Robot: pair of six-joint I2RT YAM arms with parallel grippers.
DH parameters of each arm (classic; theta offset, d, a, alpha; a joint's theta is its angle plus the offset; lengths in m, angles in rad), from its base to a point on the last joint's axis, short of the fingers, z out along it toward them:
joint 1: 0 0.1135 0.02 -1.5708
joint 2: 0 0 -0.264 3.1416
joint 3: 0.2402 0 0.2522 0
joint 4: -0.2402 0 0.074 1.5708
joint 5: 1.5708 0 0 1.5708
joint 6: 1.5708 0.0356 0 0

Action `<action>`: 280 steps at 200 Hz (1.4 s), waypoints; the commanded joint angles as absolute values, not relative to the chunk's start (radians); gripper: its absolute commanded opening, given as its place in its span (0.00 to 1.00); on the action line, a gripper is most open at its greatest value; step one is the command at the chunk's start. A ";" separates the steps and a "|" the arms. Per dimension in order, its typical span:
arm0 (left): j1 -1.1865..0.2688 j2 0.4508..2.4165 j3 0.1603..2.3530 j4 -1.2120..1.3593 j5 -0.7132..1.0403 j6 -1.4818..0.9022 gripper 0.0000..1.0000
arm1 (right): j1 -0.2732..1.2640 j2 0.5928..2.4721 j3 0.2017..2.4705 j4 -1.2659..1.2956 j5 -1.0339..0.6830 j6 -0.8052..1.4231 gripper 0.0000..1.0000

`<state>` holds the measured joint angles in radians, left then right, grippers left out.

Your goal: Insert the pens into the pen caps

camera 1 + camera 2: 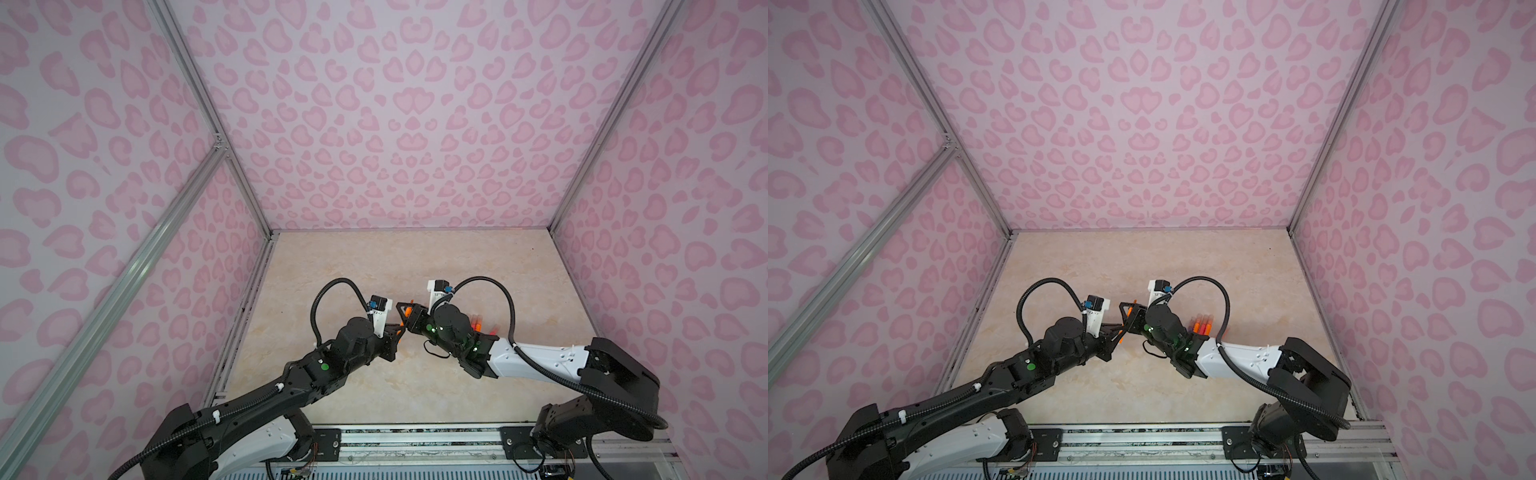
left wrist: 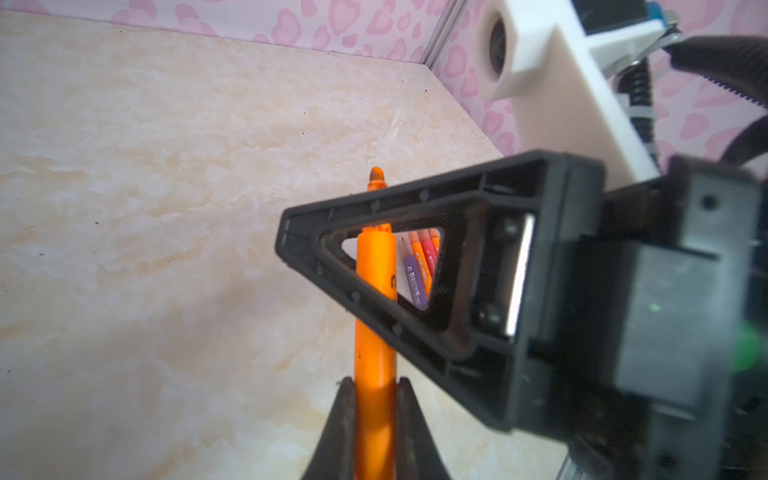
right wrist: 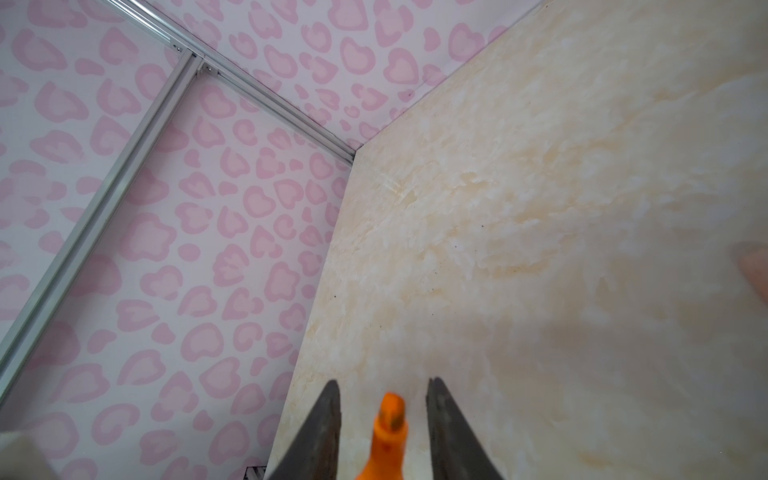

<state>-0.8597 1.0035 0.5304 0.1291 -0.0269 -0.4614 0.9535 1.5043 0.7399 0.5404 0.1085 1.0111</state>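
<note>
Left gripper (image 2: 375, 384) pinches a slim, smooth, cylindrical orange pen (image 2: 374, 353).

Uncapped orange pen (image 2: 374, 365) aloft; other pens (image 1: 1202, 327) lie bundled.

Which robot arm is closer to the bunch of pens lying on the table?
The right arm. Its wrist hangs right beside the bunch of pens, partly hiding it. The left arm sits farther away across the middle, where the left gripper clamps an orange pen.
</note>
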 commanded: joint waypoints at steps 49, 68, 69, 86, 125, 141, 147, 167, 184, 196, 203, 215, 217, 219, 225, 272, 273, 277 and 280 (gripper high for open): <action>-0.868 0.999 0.516 0.163 -0.036 -0.447 0.03 | 0.953 1.498 0.744 0.557 0.137 1.017 0.24; -0.870 0.995 0.513 0.163 -0.040 -0.446 0.03 | 0.954 1.495 0.746 0.554 0.139 1.015 0.24; -0.870 0.994 0.513 0.164 -0.040 -0.446 0.03 | 0.955 1.495 0.746 0.555 0.138 1.015 0.24; -0.871 0.989 0.510 0.164 -0.040 -0.446 0.03 | 0.954 1.499 0.750 0.554 0.131 1.017 0.22; -0.871 0.988 0.513 0.162 -0.046 -0.446 0.03 | 0.954 1.508 0.753 0.555 0.124 1.027 0.07; -0.872 0.993 0.515 0.164 -0.050 -0.446 0.07 | 0.954 1.506 0.752 0.558 0.124 1.031 0.02; -0.871 0.995 0.514 0.164 -0.049 -0.446 0.10 | 0.954 1.505 0.751 0.559 0.124 1.034 0.01; -0.871 1.005 0.516 0.171 -0.052 -0.447 0.22 | 0.956 1.500 0.745 0.573 0.116 1.042 0.00; -0.871 1.016 0.520 0.175 -0.058 -0.448 0.31 | 0.963 1.494 0.739 0.598 0.110 1.049 0.00; -0.871 1.024 0.522 0.178 -0.058 -0.446 0.34 | 0.972 1.488 0.736 0.606 0.112 1.049 0.00; -0.871 1.030 0.526 0.182 -0.059 -0.446 0.35 | 0.978 1.483 0.734 0.609 0.115 1.049 0.00; -0.871 1.037 0.528 0.183 -0.057 -0.448 0.40 | 0.990 1.477 0.729 0.617 0.124 1.051 0.00; -0.871 1.038 0.529 0.183 -0.057 -0.448 0.40 | 0.993 1.475 0.729 0.617 0.124 1.051 0.00; -0.871 1.038 0.529 0.183 -0.057 -0.448 0.40 | 0.994 1.476 0.729 0.620 0.125 1.051 0.00; -0.871 1.041 0.530 0.183 -0.058 -0.448 0.41 | 0.999 1.474 0.727 0.623 0.128 1.051 0.00; -0.872 1.038 0.534 0.183 -0.055 -0.449 0.41 | 1.018 1.482 0.726 0.638 0.140 1.060 0.00; -0.871 1.037 0.534 0.183 -0.054 -0.449 0.41 | 1.018 1.482 0.727 0.639 0.140 1.060 0.00; -0.872 1.037 0.534 0.183 -0.054 -0.449 0.40 | 1.019 1.483 0.726 0.641 0.141 1.062 0.00; -0.871 1.035 0.534 0.183 -0.054 -0.449 0.39 | 1.020 1.485 0.725 0.642 0.141 1.063 0.00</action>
<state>-0.8715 1.0428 0.5220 0.1406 -0.0521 -0.4515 1.0149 1.4746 0.7326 0.5926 0.1196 1.0473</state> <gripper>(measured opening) 0.410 0.134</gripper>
